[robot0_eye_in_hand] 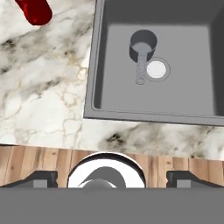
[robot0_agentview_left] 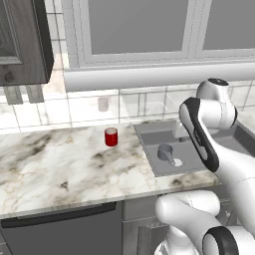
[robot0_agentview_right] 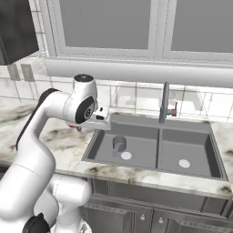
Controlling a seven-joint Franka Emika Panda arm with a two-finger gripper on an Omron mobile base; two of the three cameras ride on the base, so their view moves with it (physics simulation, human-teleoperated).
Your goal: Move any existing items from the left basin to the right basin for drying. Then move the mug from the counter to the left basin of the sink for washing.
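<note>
A small grey metal vessel (robot0_eye_in_hand: 143, 43) with a straight stick handle stands in the left basin (robot0_eye_in_hand: 183, 92), beside the pale round drain disc (robot0_eye_in_hand: 156, 70). The same vessel (robot0_agentview_left: 165, 152) (robot0_agentview_right: 119, 143) shows in both base views. The red mug (robot0_agentview_left: 111, 137) (robot0_eye_in_hand: 35, 11) stands upright on the marble counter (robot0_agentview_left: 60, 159), left of the sink. My gripper (robot0_eye_in_hand: 113, 178) hangs high above the counter's front edge near the left basin's corner, open, with nothing between its fingertips (robot0_eye_in_hand: 43, 178). The right basin (robot0_agentview_right: 191, 148) holds nothing.
An arched grey tap (robot0_agentview_right: 164, 102) with a red mark rises behind the sink between the basins. A pale little reflection of the mug shows in the tiled back wall. A dark wall cabinet (robot0_agentview_left: 25, 40) hangs at the upper left.
</note>
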